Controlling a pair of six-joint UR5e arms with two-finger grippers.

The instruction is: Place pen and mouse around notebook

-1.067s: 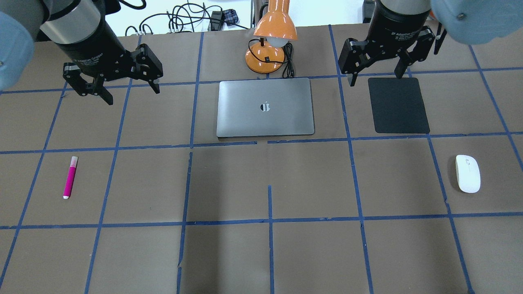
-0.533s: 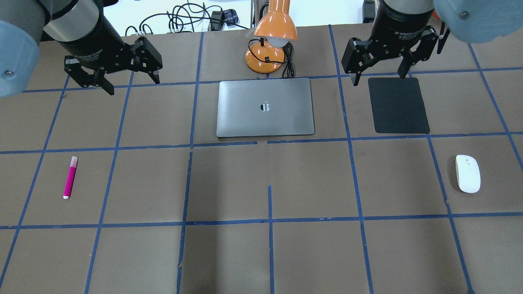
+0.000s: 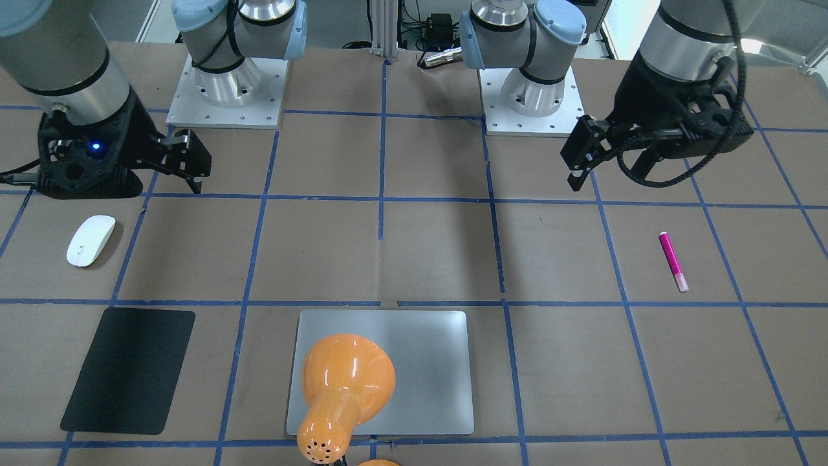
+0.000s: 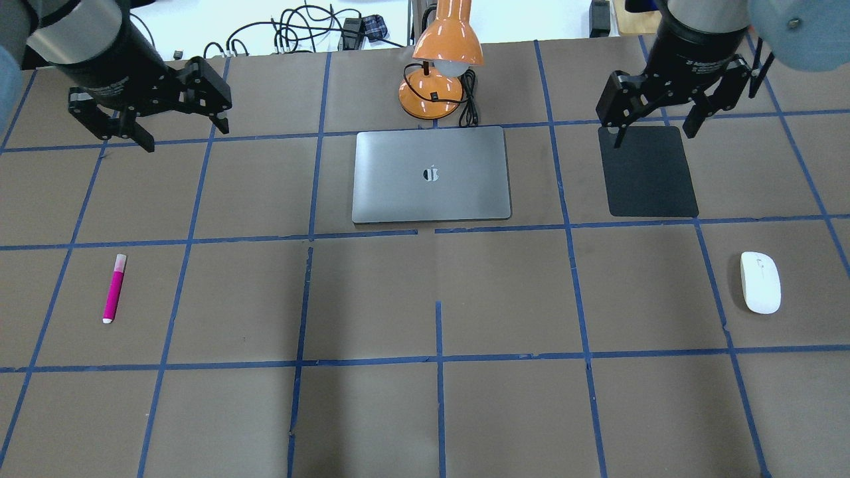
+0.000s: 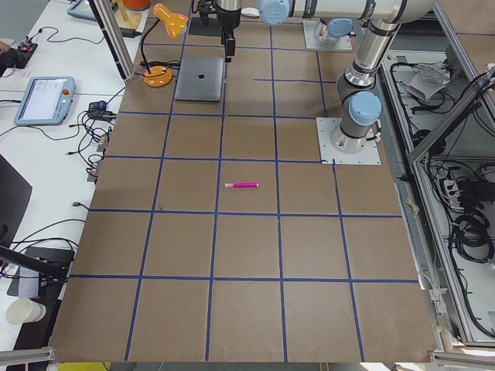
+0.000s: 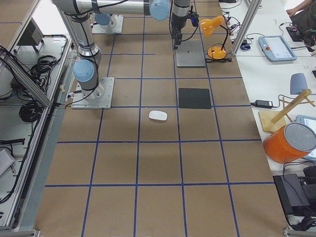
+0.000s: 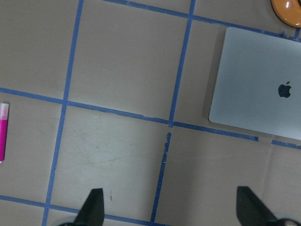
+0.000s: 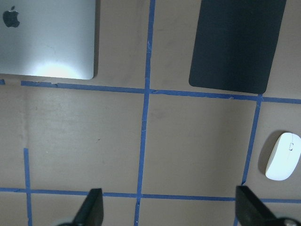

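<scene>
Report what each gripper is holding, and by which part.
Nothing is held. The left gripper and the right gripper are both open and empty. The pen and the mouse lie on the table, apart from them.

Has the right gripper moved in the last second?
Yes. In the overhead view the right gripper has shifted rightward: earlier it was already at the black pad, now it is a little farther right.
</scene>
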